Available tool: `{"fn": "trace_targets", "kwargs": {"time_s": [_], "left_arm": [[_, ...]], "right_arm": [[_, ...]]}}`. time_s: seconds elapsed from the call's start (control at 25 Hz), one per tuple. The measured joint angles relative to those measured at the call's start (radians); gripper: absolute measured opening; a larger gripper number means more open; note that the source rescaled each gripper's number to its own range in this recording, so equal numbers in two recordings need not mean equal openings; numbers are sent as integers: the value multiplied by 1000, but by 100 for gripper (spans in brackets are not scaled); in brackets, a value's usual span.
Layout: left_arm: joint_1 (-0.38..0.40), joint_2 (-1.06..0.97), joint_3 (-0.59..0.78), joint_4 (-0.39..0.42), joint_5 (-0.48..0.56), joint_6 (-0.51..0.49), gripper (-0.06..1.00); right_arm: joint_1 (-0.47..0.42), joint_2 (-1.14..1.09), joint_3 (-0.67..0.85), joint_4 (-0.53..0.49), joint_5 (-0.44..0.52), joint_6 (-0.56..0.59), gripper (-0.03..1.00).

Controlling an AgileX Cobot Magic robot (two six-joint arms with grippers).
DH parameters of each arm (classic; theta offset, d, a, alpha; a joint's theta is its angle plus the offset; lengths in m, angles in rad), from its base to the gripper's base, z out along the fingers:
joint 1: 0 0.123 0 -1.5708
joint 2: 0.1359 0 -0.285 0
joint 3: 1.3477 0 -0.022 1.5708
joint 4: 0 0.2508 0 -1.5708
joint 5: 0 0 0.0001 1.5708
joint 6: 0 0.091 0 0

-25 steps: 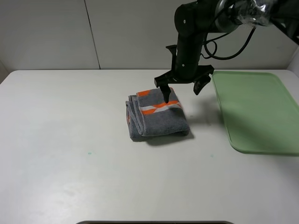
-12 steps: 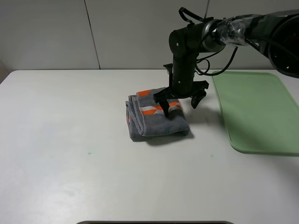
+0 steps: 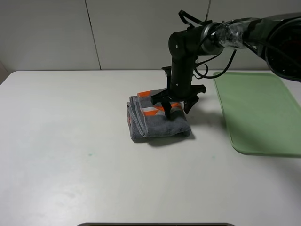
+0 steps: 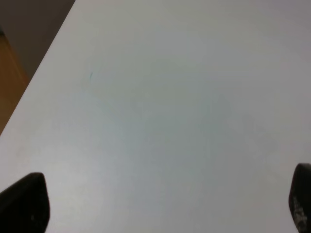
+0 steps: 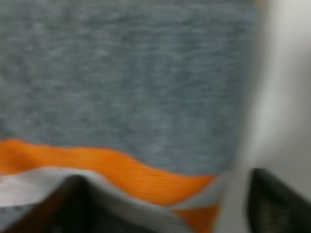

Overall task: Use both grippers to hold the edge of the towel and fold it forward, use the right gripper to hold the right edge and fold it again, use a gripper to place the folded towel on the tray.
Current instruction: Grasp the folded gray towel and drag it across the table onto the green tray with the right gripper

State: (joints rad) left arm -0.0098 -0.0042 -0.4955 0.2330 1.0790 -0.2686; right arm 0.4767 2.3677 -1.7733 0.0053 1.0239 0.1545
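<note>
The towel [image 3: 157, 117], folded into a thick grey bundle with its orange and white band uppermost, is straddled by the right gripper [image 3: 177, 107], whose jaws are spread, one fingertip pressed onto the band and the other just past the bundle's right side. The bundle lies on the white table [image 3: 70, 155], left of the green tray [image 3: 261, 113]. The left gripper [image 4: 155, 204] is held wide apart over bare tabletop.
</note>
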Motion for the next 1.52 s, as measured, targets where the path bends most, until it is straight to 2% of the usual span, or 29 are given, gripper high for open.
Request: {"fn": "trace_targets", "kwargs": {"time_s": [0.08,0.12,0.36,0.76,1.16,1.52], "left_arm": [[0,0,0,0,0,0,100],[0,0,0,-1,0,0,100],[0,0,0,-1,1,0,100],[0,0,0,-1,1,0,100],[0,0,0,-1,0,0,100],[0,0,0,-1,0,0,100]], "right_arm": [[0,0,0,6,-3,0,47],[0,0,0,6,-3,0,47],[0,0,0,6,-6,0,17],[0,-10,-3,-23,7,43,17],[-6,-70,-10,-188,86,44,17],[-141,-106,-72,-219,144,9,17]]}}
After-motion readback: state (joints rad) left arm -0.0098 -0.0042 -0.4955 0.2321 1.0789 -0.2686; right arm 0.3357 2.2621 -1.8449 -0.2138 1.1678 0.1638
